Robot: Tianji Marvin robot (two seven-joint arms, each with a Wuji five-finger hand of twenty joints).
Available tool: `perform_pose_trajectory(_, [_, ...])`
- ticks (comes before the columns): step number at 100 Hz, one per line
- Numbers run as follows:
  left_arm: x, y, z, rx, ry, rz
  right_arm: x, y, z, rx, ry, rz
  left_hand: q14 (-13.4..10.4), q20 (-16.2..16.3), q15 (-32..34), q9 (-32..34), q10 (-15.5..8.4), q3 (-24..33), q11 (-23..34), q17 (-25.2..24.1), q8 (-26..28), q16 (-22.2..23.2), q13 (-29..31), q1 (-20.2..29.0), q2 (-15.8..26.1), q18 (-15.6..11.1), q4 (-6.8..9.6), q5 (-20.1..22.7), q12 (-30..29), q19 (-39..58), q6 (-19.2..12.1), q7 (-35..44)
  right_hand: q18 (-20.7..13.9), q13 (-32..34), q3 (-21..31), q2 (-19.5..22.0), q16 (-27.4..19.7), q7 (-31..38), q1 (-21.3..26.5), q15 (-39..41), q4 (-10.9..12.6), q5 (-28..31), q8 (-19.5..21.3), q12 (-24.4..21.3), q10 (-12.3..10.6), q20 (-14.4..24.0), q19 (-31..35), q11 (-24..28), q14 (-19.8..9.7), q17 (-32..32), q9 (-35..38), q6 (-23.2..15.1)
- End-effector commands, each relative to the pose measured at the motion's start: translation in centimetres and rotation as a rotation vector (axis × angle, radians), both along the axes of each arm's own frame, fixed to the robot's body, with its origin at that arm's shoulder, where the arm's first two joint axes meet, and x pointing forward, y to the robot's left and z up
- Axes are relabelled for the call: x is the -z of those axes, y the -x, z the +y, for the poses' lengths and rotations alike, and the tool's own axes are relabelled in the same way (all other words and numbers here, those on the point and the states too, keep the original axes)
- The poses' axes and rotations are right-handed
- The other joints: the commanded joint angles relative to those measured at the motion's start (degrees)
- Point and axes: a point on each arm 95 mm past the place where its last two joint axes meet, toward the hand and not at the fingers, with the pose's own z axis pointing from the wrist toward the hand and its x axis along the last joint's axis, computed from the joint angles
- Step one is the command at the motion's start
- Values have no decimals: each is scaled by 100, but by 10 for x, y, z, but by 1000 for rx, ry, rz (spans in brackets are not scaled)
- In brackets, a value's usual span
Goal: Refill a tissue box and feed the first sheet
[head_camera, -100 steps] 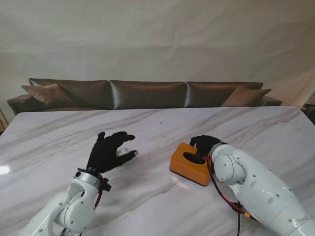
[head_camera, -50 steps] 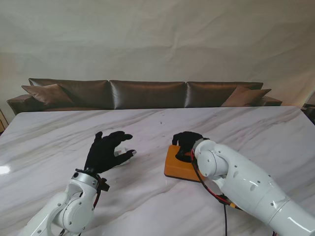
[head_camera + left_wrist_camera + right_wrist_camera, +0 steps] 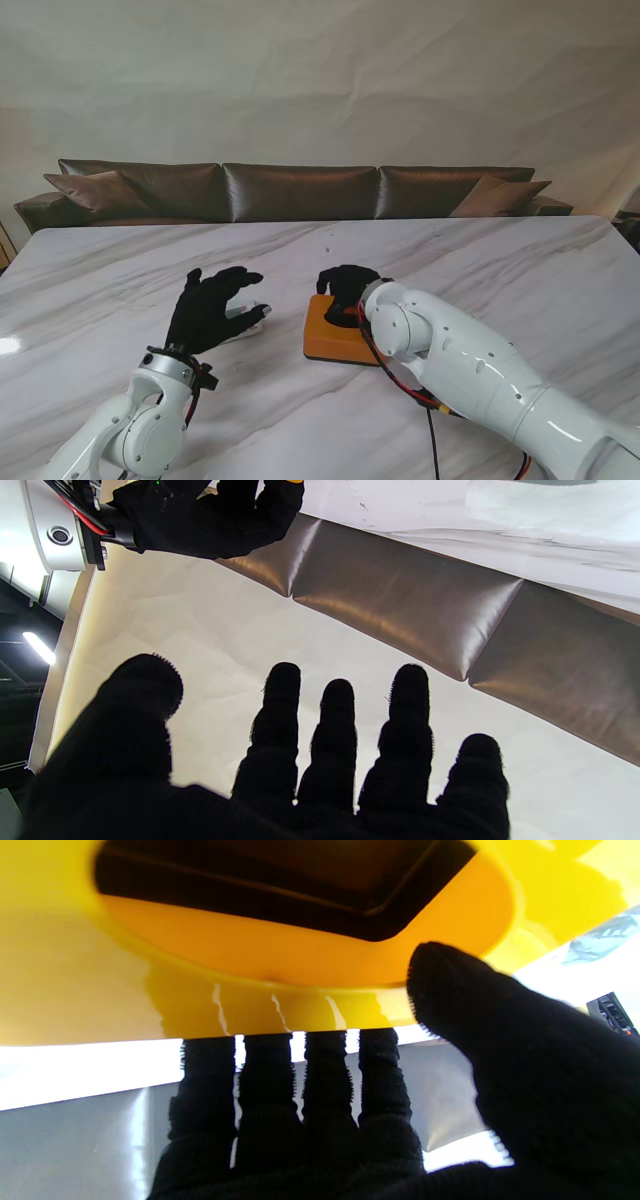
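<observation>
The right hand (image 3: 345, 288), in a black knitted glove, grips the orange rectangular plastic tissue box (image 3: 330, 343): in the right wrist view four fingers (image 3: 267, 1075) wrap over the box's far edge while the thumb (image 3: 452, 985) presses by the rim of the dark oval opening (image 3: 280, 885). The box lies flat on the white veined marble table (image 3: 500, 260), near its middle, just right of the left hand. Its long axis seems to run roughly left to right, opening upward.

The left hand (image 3: 210, 308), also black-gloved, hovers apart from the box with fingers (image 3: 280, 715) spread, holding nothing. A small pale patch (image 3: 243, 322) lies beneath its fingertips; I cannot tell what it is.

One box, two hands. A brown leather sofa (image 3: 300, 190) stands beyond the table's far edge.
</observation>
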Motion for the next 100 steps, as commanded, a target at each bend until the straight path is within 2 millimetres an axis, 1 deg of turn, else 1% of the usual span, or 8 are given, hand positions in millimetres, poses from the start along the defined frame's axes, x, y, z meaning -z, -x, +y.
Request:
perform_pose_trajectory(1, [-1, 2, -2, 6, 5, 4, -1, 2, 12, -26, -12, 4, -71, 4, -108, 211, -108, -157, -50, -136, 50, -49, -139, 68, 188, 146, 73, 3, -2, 6825, -64, -145, -137, 102, 217, -184, 97, 58, -41, 166, -109, 105, 41, 126, -189, 61, 184, 90, -106, 8, 53, -159])
perform_pose_trajectory(38, [-1, 3, -1, 5, 7, 2, -8, 5, 29, -61, -31, -18, -70, 4, -111, 211, -112, -168, -55, -136, 50, -50, -137, 77, 193, 146, 74, 4, -4, 6824, -54, -150, -115, 5, 210, -213, -27, 25, -73, -75, -122, 70, 33, 126, -198, 35, 145, 52, -55, -42, 25, -163])
perform_pose_trajectory(53, [-1, 3, -1, 6, 8, 1, -14, 9, 31, -71, -23, -31, -74, 3, -113, 215, -108, -174, -56, -142, 51, -51, -133, 79, 188, 152, 74, 4, -5, 6818, -51, -153, -78, -392, 131, -327, -549, -139, -251, -977, -199, -50, -53, -89, -164, -21, -74, -264, 154, -230, -259, -141])
perform_pose_trajectory(65, [-1, 2, -1, 7, 9, 5, -25, 14, 28, -69, -12, -66, -78, 2, -115, 209, -107, -173, -58, -141, 50, -51, -140, 83, 191, 153, 75, 0, -5, 6816, -48, -156, -24, -861, -104, -448, -975, -365, -772, -1668, -454, -237, -172, -479, -38, -79, -327, -651, 232, -392, -652, -89])
perform_pose_trajectory(78, [0, 2, -1, 7, 12, 6, -44, 26, 20, -54, -3, -118, -63, 2, -115, 209, -107, -175, -57, -141, 52, -50, -141, 84, 190, 153, 75, 8, -5, 6815, -53, -154, 13, -1123, -242, -412, -1254, -494, -1083, -1999, -585, -321, -240, -719, 23, -98, -478, -861, 260, -471, -901, -62])
perform_pose_trajectory(83, [0, 1, -1, 8, 13, 6, -51, 32, 17, -48, 2, -138, -74, 3, -114, 213, -108, -176, -54, -141, 53, -50, -141, 82, 185, 153, 76, 10, -4, 6815, -52, -153, -136, -1041, -276, -396, -1283, -508, -1153, -1977, -606, -309, -245, -763, 29, -24, -319, -882, 249, -308, -894, -60])
perform_pose_trajectory(91, [0, 1, -1, 8, 14, 9, -63, 44, 11, -54, 18, -142, -64, 3, -117, 207, -104, -176, -57, -141, 53, -51, -144, 81, 182, 153, 77, 12, -5, 6815, -44, -152, -783, -595, -372, -315, -1302, -531, -1244, -1761, -629, -268, -248, -854, 93, 300, 611, -866, 27, 324, -775, -14])
perform_pose_trajectory(100, [1, 0, -1, 6, 14, 12, -72, 57, 5, -67, 45, -132, -73, 3, -118, 206, -108, -176, -59, -142, 53, -51, -148, 79, 187, 152, 77, 10, -6, 6814, -54, -153, -1335, -153, -456, -268, -1406, -500, -1332, -1684, -642, -89, -232, -946, 50, 411, 1490, -871, -150, 947, -498, -68])
